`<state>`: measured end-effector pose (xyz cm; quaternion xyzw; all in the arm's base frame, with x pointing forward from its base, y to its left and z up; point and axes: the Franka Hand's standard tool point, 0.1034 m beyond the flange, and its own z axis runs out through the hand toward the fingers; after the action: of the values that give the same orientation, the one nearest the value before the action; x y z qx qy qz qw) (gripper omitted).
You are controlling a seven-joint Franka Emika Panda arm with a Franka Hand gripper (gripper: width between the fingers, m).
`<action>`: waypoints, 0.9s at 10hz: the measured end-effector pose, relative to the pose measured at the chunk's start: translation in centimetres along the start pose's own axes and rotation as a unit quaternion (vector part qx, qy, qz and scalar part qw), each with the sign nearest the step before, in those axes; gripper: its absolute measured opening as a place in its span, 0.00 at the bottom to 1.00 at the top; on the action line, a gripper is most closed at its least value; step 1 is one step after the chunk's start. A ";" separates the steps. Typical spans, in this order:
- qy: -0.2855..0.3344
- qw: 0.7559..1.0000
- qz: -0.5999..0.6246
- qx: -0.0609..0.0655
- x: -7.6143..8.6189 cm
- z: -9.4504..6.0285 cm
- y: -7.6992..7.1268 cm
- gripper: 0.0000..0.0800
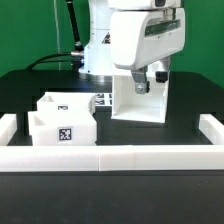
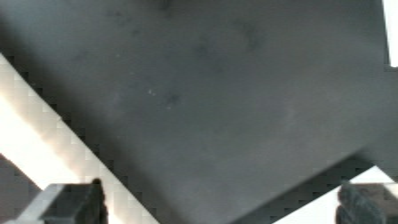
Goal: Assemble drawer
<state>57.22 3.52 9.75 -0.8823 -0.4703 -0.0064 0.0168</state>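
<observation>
In the exterior view, you had the arm (image 1: 130,35) reaching down from above. Its end effector (image 1: 141,86) hung low against the upper part of the tall drawer box (image 1: 140,108). From that angle you could not tell whether it touched the box. The box stood upright on the black worktop (image 1: 190,100), a little toward the exterior view's right of centre. The two open trays sat well apart from it on the exterior view's left, one just behind the other. The front tray (image 1: 62,128) showed a black-and-white square tag (image 1: 63,131) on its near face, and the rear tray (image 1: 58,103) stood close against it. The marker board (image 1: 103,100) lay flat on the worktop between the trays and the box. Low white walls (image 1: 120,157) edged the worktop at the front and at both sides. In the wrist view, your end effector (image 2: 217,205) was spread wide, with one of its fingertips (image 2: 71,205) near each lower corner and only a dark surface (image 2: 196,90) showing between them. A white strip (image 2: 36,130) ran slantwise past each finger, and you could not tell for certain what the strips belonged to.
</observation>
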 end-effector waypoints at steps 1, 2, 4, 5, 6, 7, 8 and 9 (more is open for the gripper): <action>0.000 1.000 0.000 0.000 0.0 0.0 0.0 0.81; 0.000 1.000 0.000 0.000 0.0 0.0 0.0 0.81; 0.000 1.000 -0.001 0.000 -0.1 0.0 0.0 0.81; 0.000 1.000 -0.001 0.000 -0.1 0.0 0.0 0.81; 0.000 1.000 0.000 0.000 -0.1 0.1 0.0 0.81; 0.000 1.000 0.013 0.000 -0.1 0.1 0.0 0.81; -0.004 1.000 0.030 0.002 -0.9 -0.2 -0.7 0.81; -0.007 0.994 0.109 0.008 -1.2 -0.5 -1.6 0.81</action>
<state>55.24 3.41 10.24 -0.9280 -0.3719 0.0052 0.0209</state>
